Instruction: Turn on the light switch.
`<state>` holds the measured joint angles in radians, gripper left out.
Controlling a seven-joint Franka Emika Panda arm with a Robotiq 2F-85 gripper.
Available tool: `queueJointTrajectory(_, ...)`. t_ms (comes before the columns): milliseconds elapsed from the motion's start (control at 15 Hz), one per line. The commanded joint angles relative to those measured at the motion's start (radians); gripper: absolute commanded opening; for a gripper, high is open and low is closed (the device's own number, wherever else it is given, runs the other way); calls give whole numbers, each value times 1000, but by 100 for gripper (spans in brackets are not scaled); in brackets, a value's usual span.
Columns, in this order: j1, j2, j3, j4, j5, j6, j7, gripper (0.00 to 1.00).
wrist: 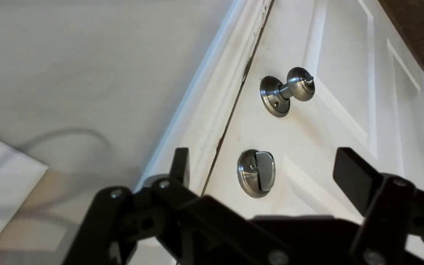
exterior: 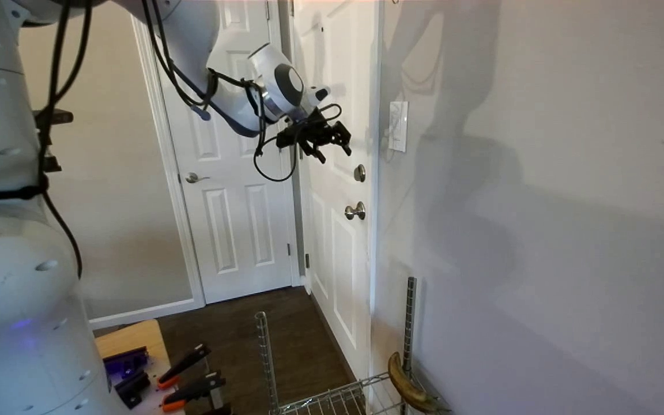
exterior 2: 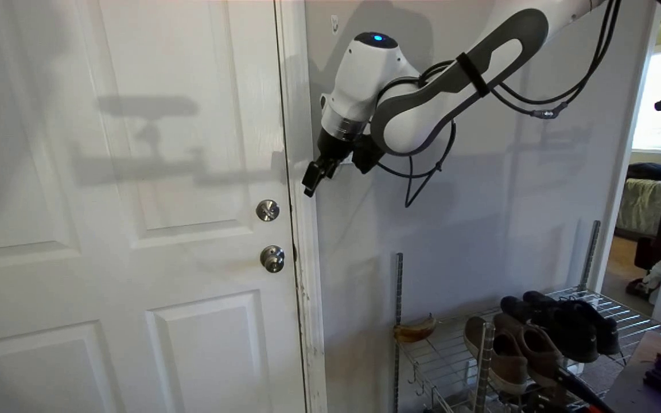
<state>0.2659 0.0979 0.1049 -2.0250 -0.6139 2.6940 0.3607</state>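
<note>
light switch, white and upright, on the pale wall, just beside the door frame; only partly within the wrist view, at its edge. apart from it, near the white door, black gripper spread wide. on the door, deadbolt above round knob. farther down, shoes and banana on a wire rack.

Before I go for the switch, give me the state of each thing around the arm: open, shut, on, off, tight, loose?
Tool: open, holding nothing.
Light switch: on or off, cannot tell.
Round-knob door: shut.
Lever-handle door: looks shut.
Lock: locked or not, cannot tell.
Arm light: lit blue.
Clamps: tight or loose, cannot tell.
</note>
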Motion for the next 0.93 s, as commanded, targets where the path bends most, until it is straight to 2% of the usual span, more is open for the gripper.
queueJointTrajectory(0, 20, -52, -24, -17, -125, -54, 245, 100)
queueJointTrajectory(200, 17, -79, -38, -15, -267, -99, 435, 100)
queueJointTrajectory(400, 13, -100, -43, -19, -331, -132, 521, 100)
queueJointTrajectory(533, 10, -103, -46, -22, -328, -131, 531, 100)
queueJointTrajectory(600, -28, -104, -10, -20, -321, -130, 528, 100)
queueJointTrajectory(867, -45, -76, 4, 4, -296, -115, 486, 100)
